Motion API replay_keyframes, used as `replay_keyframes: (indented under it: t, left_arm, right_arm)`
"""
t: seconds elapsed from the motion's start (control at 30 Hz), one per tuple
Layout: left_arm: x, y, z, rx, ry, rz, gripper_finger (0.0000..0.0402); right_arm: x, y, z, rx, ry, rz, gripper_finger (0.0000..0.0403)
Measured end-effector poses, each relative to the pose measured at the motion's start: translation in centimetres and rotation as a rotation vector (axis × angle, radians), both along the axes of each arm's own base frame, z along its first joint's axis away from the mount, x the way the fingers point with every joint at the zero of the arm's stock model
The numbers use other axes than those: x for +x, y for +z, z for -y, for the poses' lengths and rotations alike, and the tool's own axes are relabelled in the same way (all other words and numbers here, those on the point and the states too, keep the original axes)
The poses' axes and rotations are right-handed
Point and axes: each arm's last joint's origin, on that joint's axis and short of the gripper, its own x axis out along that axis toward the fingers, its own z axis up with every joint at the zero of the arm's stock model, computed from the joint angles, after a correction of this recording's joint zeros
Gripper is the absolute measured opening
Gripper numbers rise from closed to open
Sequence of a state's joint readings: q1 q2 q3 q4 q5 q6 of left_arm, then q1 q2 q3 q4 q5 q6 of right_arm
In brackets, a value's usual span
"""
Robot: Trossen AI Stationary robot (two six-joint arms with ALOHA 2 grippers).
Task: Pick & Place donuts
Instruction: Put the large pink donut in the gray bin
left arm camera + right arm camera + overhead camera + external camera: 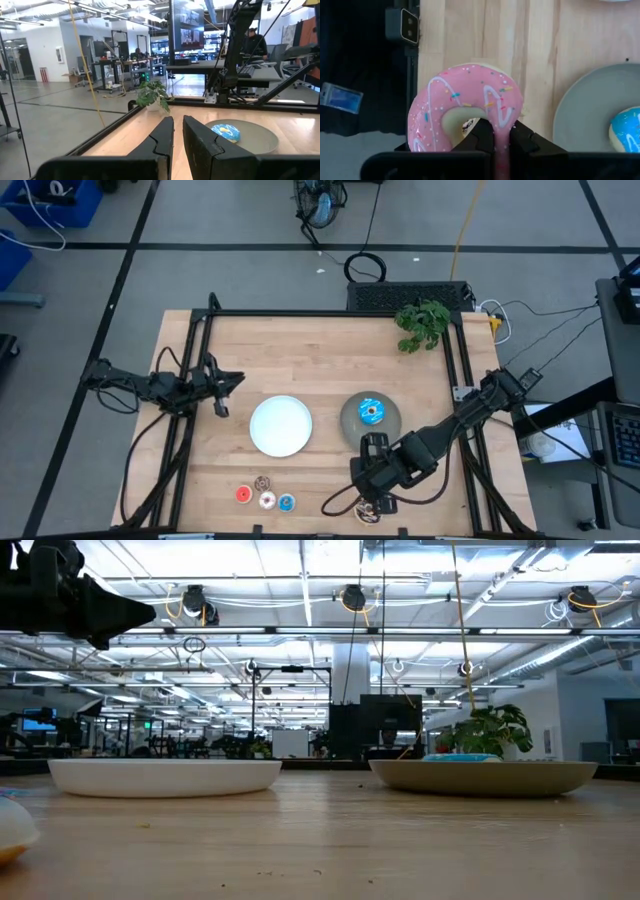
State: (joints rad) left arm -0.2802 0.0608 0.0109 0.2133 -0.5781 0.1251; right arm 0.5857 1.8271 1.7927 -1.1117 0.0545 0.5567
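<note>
Pink-iced toy ring donut with white squiggles and sprinkles (466,112) fills your right wrist view, pinched by its lower rim between the right gripper's (495,137) two dark fingers, ring held roughly flat so you look through the hole. So the right pincer is clamped on it, near the table's front edge in the high view (375,495).

Relation that matters: the round grey plate (580,107) sits just beside the held donut in the wrist view, and in the overhead shot it lies beyond the right pincer toward the table's far side, near but not under it (350,420). It already carries a blue-iced ring donut (372,411). My read: you carry away from the front edge to reach it, and the donut is already roughly flat and only needs lowering.

The round white plate (281,425) is farther off, to the pincer's side. Four tiny ring donuts (red (243,495), brown (263,481), pink-white (267,500), blue (287,502)) lie on the wood well to that same side.

The left gripper (178,135) waits at the far left of the table, fingers nearly together on nothing. Right arm is plainly nearer the grey plate.

Brown sprinkled donut: next to the red one.
</note>
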Motion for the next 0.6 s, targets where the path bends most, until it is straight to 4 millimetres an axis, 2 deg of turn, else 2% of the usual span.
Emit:
replay_keyframes:
  t: [0.43, 0.6]
  left_arm:
    - [0.0, -0.1, 0.0, -0.006, -0.002, -0.005, 0.0049]
    - [0.0, -0.1, 0.0, -0.009, -0.002, -0.004, 0.0049]
  right_arm:
    - [0.2, 0.0, 0.4, -0.018, 0.035, 0.009, 0.0013]
    - [0.8, 0.0, 1.3, -0.074, -0.004, 0.042, 0.0013]
